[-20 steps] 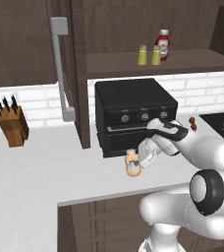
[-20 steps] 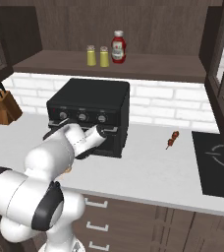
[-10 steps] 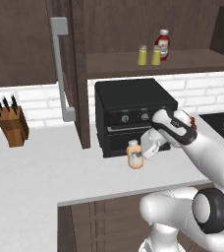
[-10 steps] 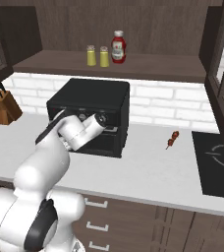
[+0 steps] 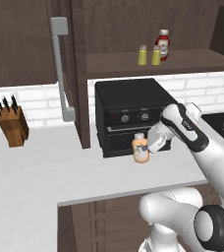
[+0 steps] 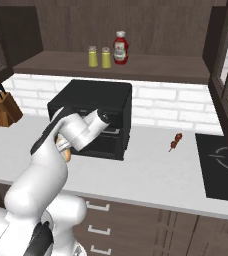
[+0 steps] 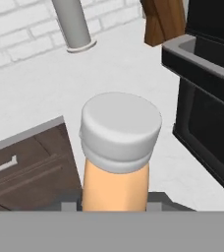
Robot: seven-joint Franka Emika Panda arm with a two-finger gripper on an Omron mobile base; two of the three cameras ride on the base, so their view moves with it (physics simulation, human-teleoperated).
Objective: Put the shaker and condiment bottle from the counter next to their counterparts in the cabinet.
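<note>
My gripper [image 5: 149, 146] is shut on the condiment bottle [image 5: 141, 149], a squat peach-orange bottle held upright a little above the counter [image 5: 45, 170] in front of the black oven. In the hand view the bottle's white cap [image 7: 120, 129] rises straight ahead. On the open cabinet's shelf [image 5: 192, 61] two yellow-olive shakers [image 5: 142, 55] [image 5: 156, 55] stand side by side, with the red white-capped bottle [image 5: 163, 44] just right of them. In the right base view my arm hides most of the held bottle [image 6: 64, 148].
The black oven [image 5: 131, 115] stands right behind the bottle. The cabinet door with its grey bar handle [image 5: 60, 69] hangs open to the left. A knife block [image 5: 13, 124] sits far left; a small skewer [image 6: 175, 141] and the stovetop [image 6: 221, 165] lie right.
The arm has lifted the condiment bottle upward and slightly right, away from the counter surface. The things on the shelf have not moved.
</note>
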